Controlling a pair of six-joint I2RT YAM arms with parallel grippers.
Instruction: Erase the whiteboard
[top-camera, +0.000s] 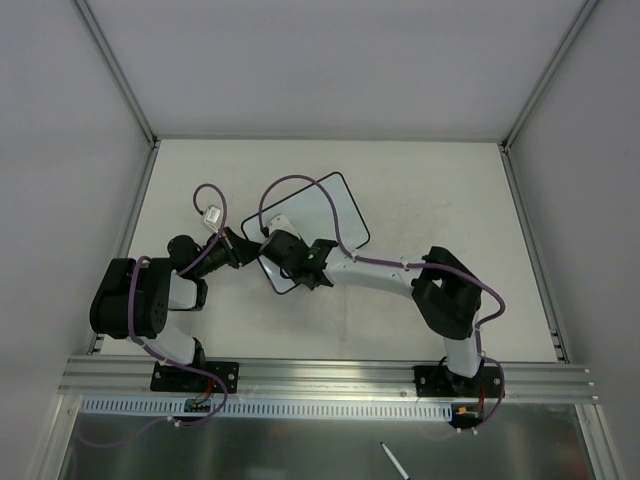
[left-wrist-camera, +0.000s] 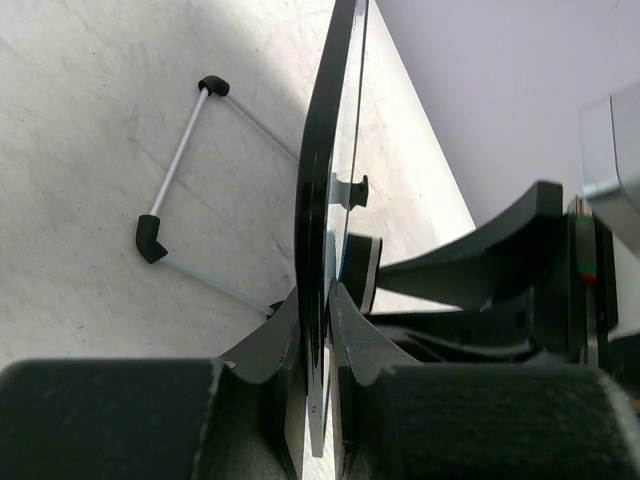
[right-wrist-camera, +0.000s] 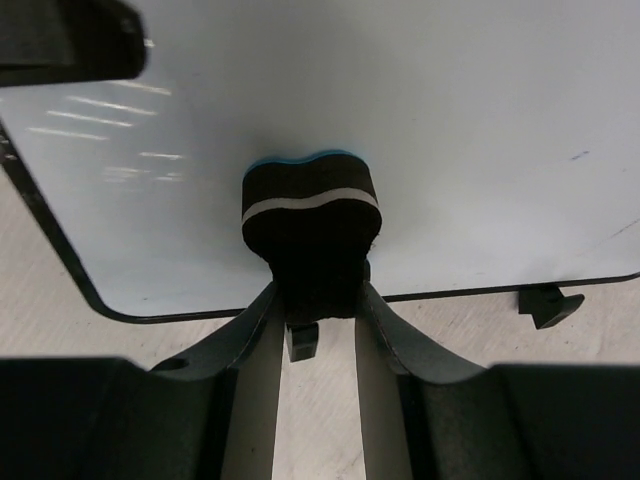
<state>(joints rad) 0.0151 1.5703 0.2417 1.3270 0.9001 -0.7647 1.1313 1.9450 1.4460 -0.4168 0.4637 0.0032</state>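
Observation:
The whiteboard (top-camera: 318, 225), white with a thin black frame, lies tilted at the table's middle. My left gripper (top-camera: 243, 250) is shut on its left edge; the left wrist view shows the board (left-wrist-camera: 318, 200) edge-on between my fingers. My right gripper (top-camera: 303, 262) is shut on the black eraser (right-wrist-camera: 310, 225), a block with a white stripe and blue felt, pressed against the board's face (right-wrist-camera: 450, 130) near its lower edge. A faint mark (right-wrist-camera: 578, 156) shows on the board at the right. The eraser also shows in the left wrist view (left-wrist-camera: 360, 272).
A wire stand with black corner pieces (left-wrist-camera: 185, 175) lies on the table behind the board. Small black feet (right-wrist-camera: 545, 303) stick out under the board's frame. A white camera mount is fixed on the left arm's wrist. A pen (top-camera: 393, 460) lies below the front rail.

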